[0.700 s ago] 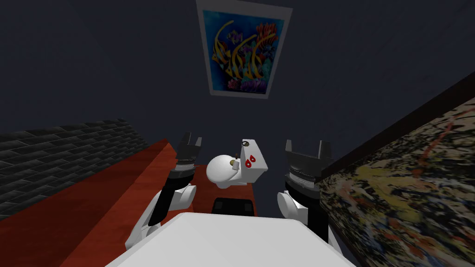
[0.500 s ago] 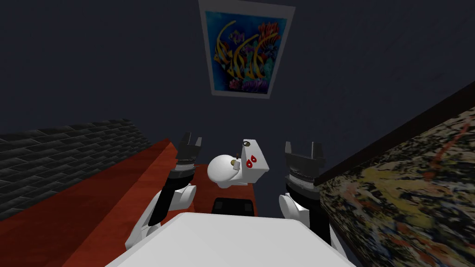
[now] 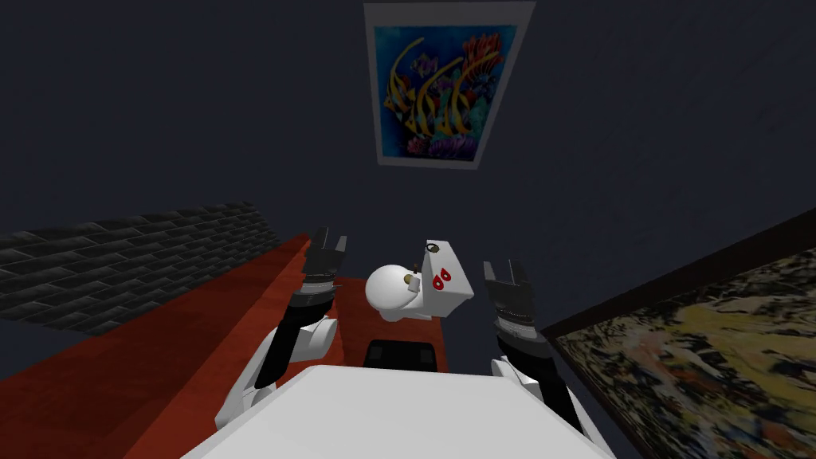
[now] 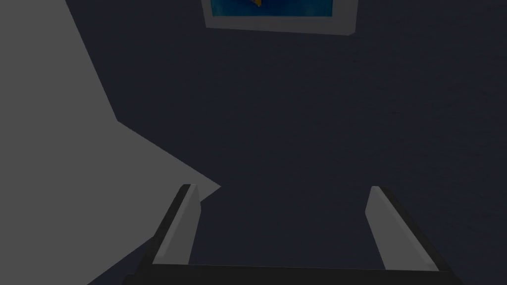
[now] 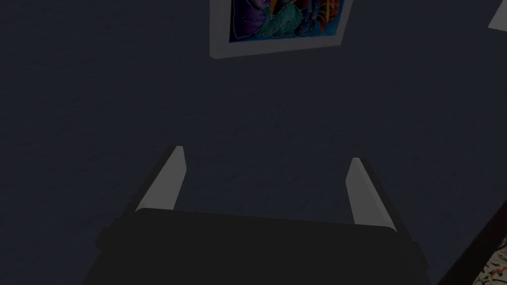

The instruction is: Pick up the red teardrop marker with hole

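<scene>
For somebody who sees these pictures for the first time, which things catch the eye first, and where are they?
The bright fish picture on the dark wall ahead stands out most. Below it, two red teardrop markers lie on the tank top of a white toilet, between the left gripper and the right gripper, both open.
</scene>
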